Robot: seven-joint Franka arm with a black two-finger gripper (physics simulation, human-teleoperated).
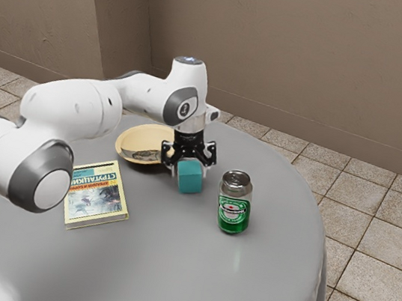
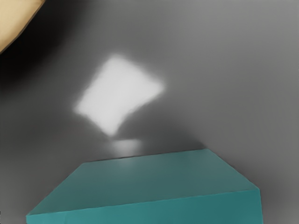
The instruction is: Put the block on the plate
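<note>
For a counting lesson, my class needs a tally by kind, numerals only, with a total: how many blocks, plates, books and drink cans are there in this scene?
Block: 1
Plate: 1
Book: 1
Drink can: 1
Total: 4

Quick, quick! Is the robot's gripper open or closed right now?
Gripper: it can't be told whether it is open or closed; the teal block is right at it, blocking the look.
</note>
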